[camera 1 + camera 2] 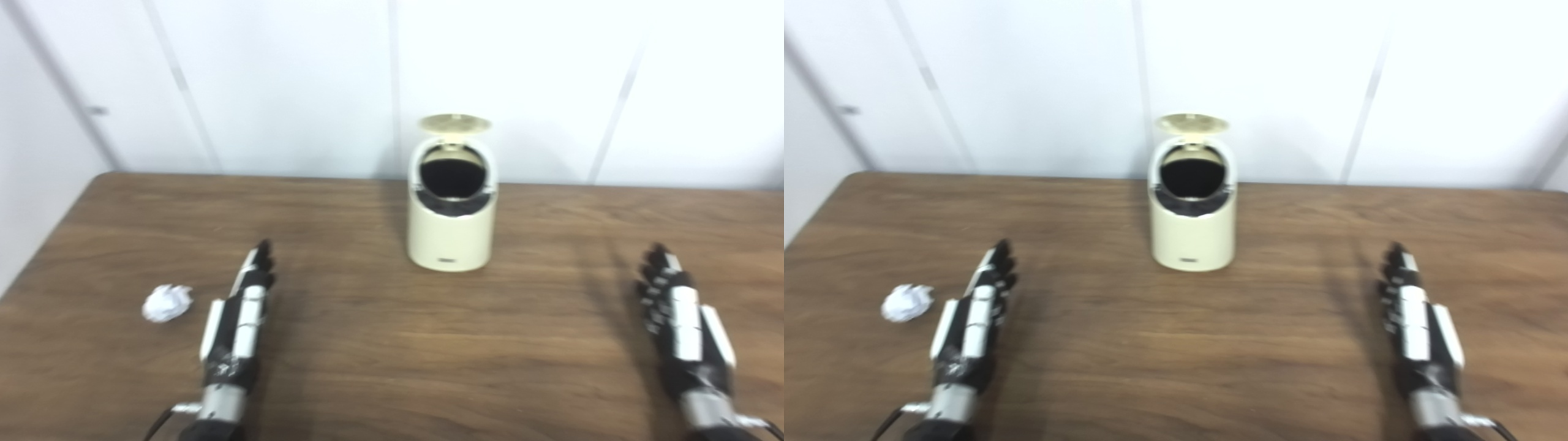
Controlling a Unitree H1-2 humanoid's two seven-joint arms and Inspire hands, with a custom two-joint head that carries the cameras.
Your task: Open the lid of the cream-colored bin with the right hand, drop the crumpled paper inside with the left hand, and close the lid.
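- Left eye view shows the cream bin (452, 214) standing upright toward the far middle of the wooden table (380, 343), near the white wall (294, 79); its lid (454, 124) is tipped up and back, and the dark mouth faces the robot.
- The crumpled paper (166, 302) lies on the table at the near left, well apart from the bin and just beside the left hand (240, 318), not touching it.
- The left hand holds nothing; its fingers are stretched forward and lie close together, pointing toward the far edge.
- The right hand (680, 318) is at the near right, well apart from the bin and also holding nothing; its fingers are extended and slightly fanned. The pictures are blurred, so finer detail of the fingertips cannot be told.
- As I judge it, the lid is already up, so the paper pickup looks like the step in hand.
- Risk: the paper is light and loosely balled, so fingers closing from one side could nudge it toward the table's left edge instead of pinching it.
- Risk: the bin's mouth is narrow and slanted; a release too far forward or off to one side could bounce the paper off the rim.
- Risk: the bin looks light, so a hard push on the lid could slide it or tip it back toward the wall.
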